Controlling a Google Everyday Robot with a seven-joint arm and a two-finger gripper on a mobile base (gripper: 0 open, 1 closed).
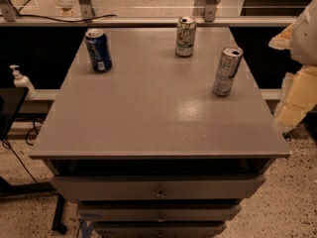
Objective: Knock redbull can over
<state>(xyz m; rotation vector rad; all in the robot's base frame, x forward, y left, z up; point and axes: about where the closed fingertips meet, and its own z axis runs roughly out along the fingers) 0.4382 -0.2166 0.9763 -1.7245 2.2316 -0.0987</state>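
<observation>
The redbull can (227,71) is a slim silver-grey can with faint bluish panels. It stands upright on the grey table top (148,108), near the right edge. My gripper (293,100) is a cream-coloured shape at the right border of the view, beyond the table's right edge. It is to the right of the can and a little nearer to me, and it does not touch the can.
A wider dark-blue can (98,49) stands at the back left of the table. A white-and-green can (185,36) stands at the back middle. Drawers (158,187) are below the top. A white pump bottle (21,81) stands off to the left.
</observation>
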